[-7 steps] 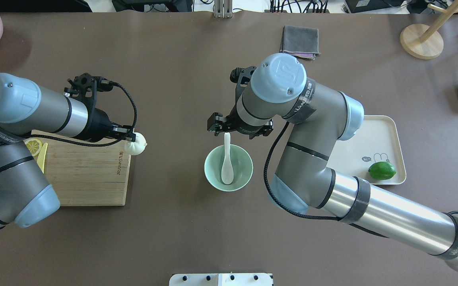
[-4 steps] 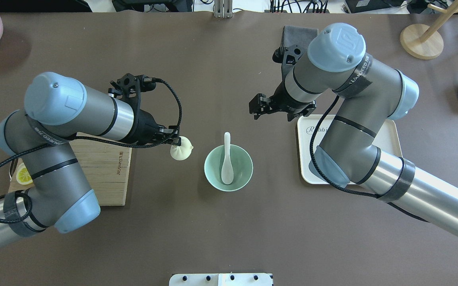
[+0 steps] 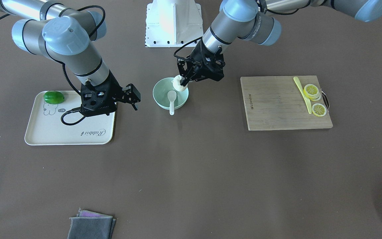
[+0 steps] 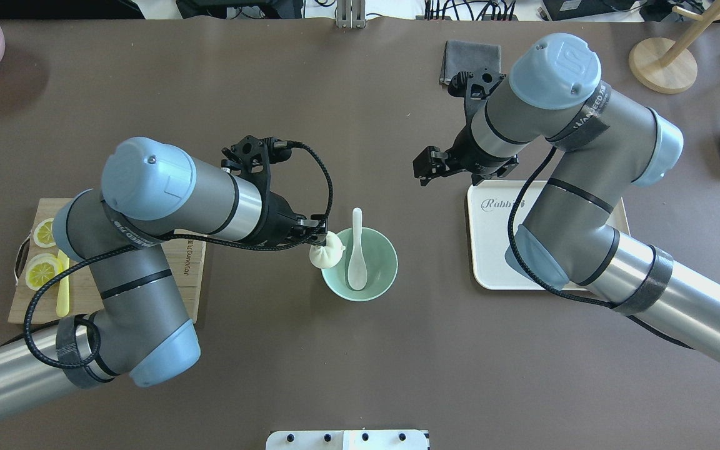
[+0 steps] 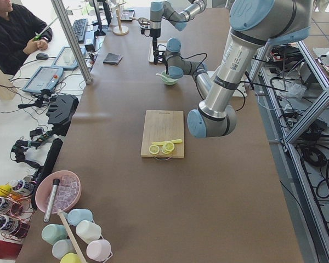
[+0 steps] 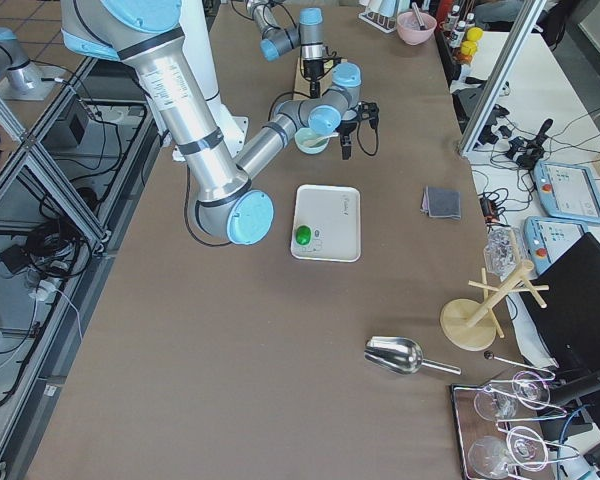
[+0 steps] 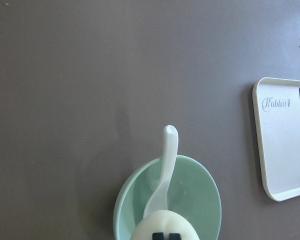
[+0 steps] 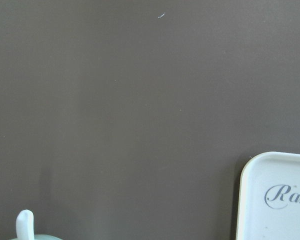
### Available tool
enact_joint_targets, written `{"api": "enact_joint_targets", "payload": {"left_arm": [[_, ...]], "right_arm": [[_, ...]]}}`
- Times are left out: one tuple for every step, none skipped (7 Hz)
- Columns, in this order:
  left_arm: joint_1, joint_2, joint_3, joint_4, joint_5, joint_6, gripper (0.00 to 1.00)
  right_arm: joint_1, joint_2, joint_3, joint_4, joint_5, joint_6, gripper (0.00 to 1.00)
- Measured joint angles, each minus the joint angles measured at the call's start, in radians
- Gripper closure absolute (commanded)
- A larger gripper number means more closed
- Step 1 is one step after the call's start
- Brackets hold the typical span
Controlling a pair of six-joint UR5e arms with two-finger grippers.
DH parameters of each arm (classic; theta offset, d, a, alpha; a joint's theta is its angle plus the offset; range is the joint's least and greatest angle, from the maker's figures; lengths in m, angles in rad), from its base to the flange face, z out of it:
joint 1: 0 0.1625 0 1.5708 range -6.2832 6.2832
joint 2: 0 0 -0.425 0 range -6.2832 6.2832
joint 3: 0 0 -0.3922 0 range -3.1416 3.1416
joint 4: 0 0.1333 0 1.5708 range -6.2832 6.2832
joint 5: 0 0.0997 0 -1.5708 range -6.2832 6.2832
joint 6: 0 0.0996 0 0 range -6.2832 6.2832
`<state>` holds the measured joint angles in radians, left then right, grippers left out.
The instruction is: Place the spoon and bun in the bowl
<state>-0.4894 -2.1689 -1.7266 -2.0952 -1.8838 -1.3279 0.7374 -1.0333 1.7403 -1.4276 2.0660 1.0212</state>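
Observation:
The pale mint-green bowl [image 4: 386, 265] stands mid-table with the white spoon [image 4: 356, 253] in it, scoop down and handle leaning over the far rim. My left gripper [image 4: 320, 240] is shut on the white bun [image 4: 329, 253] and holds it over the bowl's left rim. The front view shows the bun [image 3: 178, 83] just above the bowl's edge [image 3: 160, 95], beside the spoon [image 3: 171, 99]. In the left wrist view the bun [image 7: 165, 226] sits over the bowl [image 7: 202, 200]. My right gripper [image 4: 427, 170] is open and empty, off to the bowl's far right.
A wooden cutting board [image 4: 188, 284] with lemon slices [image 4: 41, 270] and a yellow knife [image 4: 62, 295] lies at the left. A white tray [image 4: 491, 250] with a lime [image 3: 53, 97] lies at the right. A grey cloth [image 4: 460, 59] lies at the back.
My left gripper has carried the bun rightward from the cutting board to the bowl's left rim. My right gripper has moved from above the spoon handle away to the far right, by the tray.

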Motion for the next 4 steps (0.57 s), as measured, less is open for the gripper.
{"api": "enact_joint_targets", "payload": {"left_arm": [[0.018,-0.015,0.014,-0.002,0.018,-0.017,0.36],[0.027,-0.021,0.020,-0.002,0.025,-0.044,0.02],[0.031,-0.023,0.023,-0.002,0.034,-0.055,0.02],[0.032,-0.023,0.025,-0.001,0.054,-0.057,0.02]], "right_arm": [[0.003,-0.005,0.005,0.000,0.002,-0.004,0.00],[0.009,-0.018,0.012,0.000,0.011,-0.022,0.00],[0.023,-0.043,0.026,0.001,0.030,-0.061,0.00],[0.044,-0.064,0.035,0.001,0.050,-0.101,0.00]]}}
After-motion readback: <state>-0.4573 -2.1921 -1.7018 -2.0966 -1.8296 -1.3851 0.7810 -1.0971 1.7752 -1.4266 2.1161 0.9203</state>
